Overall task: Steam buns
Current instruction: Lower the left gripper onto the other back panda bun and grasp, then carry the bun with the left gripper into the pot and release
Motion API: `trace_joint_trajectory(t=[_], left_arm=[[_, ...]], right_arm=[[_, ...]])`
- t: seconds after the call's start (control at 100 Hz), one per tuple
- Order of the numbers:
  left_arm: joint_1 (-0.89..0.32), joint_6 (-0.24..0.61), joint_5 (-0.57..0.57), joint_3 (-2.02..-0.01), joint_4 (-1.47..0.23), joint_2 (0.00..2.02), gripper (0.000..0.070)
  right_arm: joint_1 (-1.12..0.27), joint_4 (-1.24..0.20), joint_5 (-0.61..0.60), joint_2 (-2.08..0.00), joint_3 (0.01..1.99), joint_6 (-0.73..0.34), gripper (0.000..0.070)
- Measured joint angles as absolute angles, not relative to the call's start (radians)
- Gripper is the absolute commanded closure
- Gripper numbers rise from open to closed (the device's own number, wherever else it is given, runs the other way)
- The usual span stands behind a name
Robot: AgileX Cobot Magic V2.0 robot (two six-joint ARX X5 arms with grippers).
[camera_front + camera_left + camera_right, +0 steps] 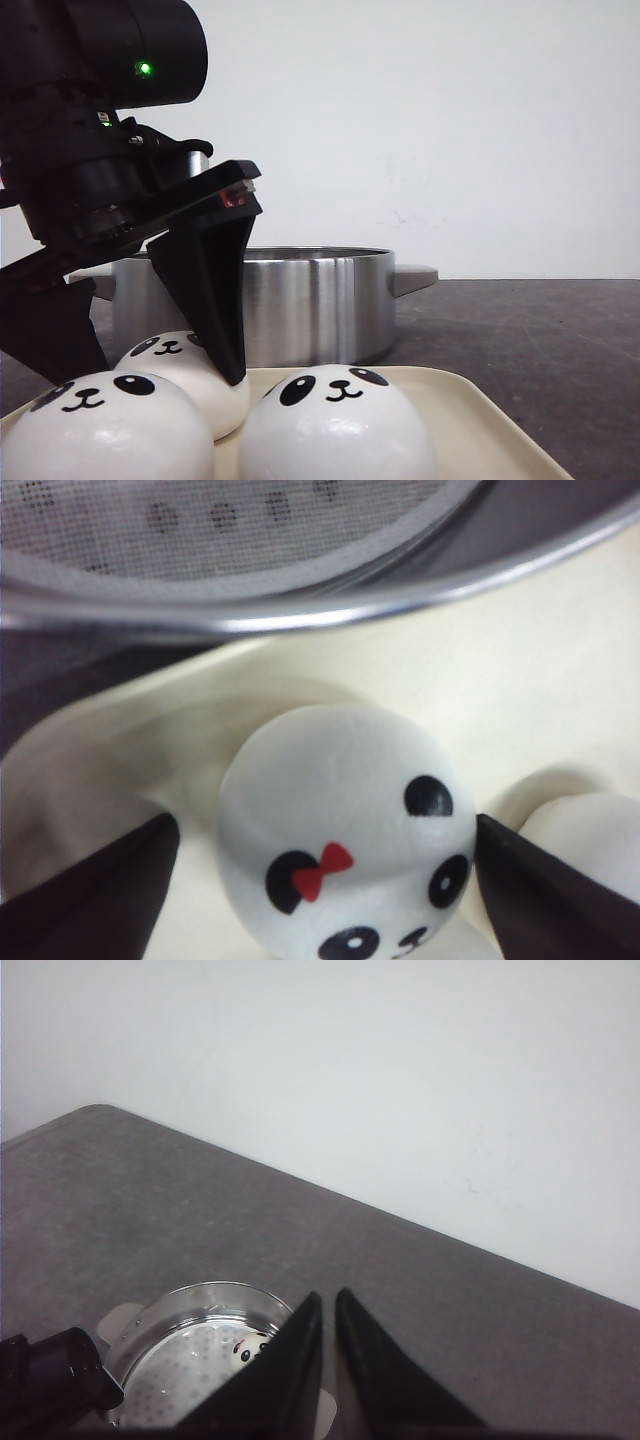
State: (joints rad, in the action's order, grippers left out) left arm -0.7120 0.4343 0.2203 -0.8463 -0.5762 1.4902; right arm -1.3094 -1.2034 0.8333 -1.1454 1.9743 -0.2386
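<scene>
Your left gripper (325, 880) straddles the bow bun (345, 830) on the tray (480, 420), fingers wide and not yet pinching, pot (310, 300) at its 12 o'clock; close off-centre and the glossy dome may squirt toward the neighbour (335, 425).

There are no words, numbers or brand names to read in any of the pictures. The only marks are drawn ones. The buns (335, 425) have black panda faces printed on them, with oval eyes, a small nose and a smile. One bun (345, 830) in the left wrist view also has a little red bow printed by one ear. A small green light (145, 68) glows on the black arm in the front view, but no letters can be made out next to it.
</scene>
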Motion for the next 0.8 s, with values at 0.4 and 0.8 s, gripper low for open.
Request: trace_joint_trajectory(t=[0.4,0.8], left_arm=[[-0.712,0.429,0.208,-0.854,-0.606,1.499,0.0690],[-0.753,0.375,0.285,-1.154,-0.782,1.326,0.0690]], right_arm=[[-1.309,-1.234,0.833,-1.145,1.974,-0.282,0.0683],[-1.309,-1.242,0.833,-1.145,1.974,-0.294,0.0683]])
